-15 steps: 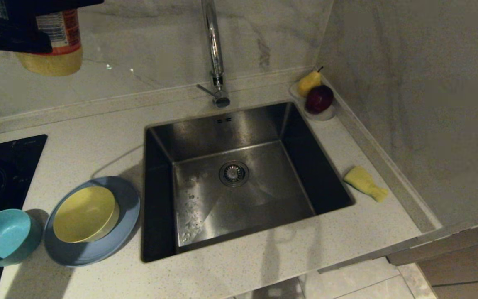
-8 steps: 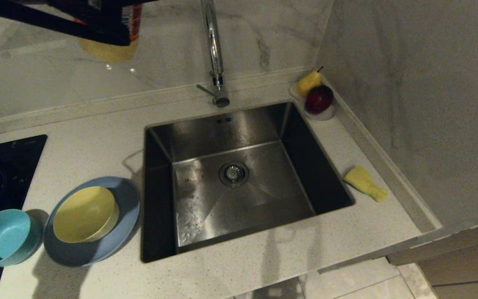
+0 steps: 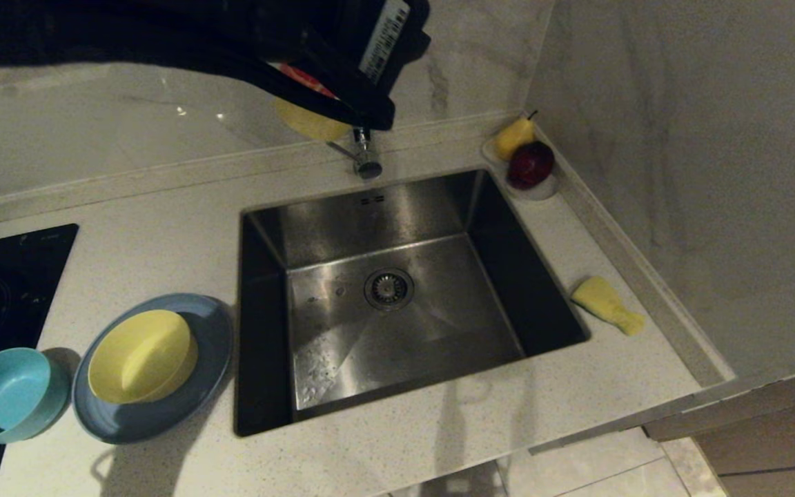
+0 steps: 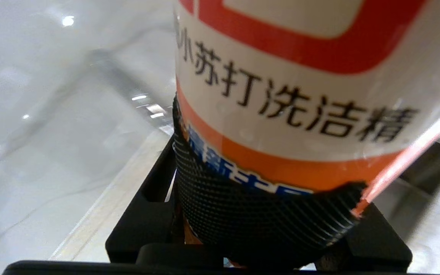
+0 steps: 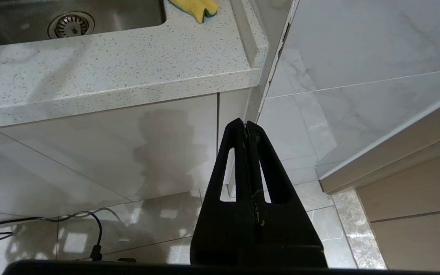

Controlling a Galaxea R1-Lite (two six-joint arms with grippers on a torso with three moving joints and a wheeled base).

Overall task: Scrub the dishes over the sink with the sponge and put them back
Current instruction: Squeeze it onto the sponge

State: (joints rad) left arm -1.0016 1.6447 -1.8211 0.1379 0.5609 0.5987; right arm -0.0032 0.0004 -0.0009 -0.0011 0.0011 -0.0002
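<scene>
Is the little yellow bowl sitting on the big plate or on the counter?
On the plate. The small matte yellow bowl rests inside the wide pale blue-grey plate, whose rim shows all around it.

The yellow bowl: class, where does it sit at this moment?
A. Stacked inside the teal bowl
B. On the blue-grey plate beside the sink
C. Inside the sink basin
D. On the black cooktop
B. In the head view the yellow bowl rests on the blue-grey plate, on the counter to the left of the sink, while the teal bowl stands apart, further left.
</scene>
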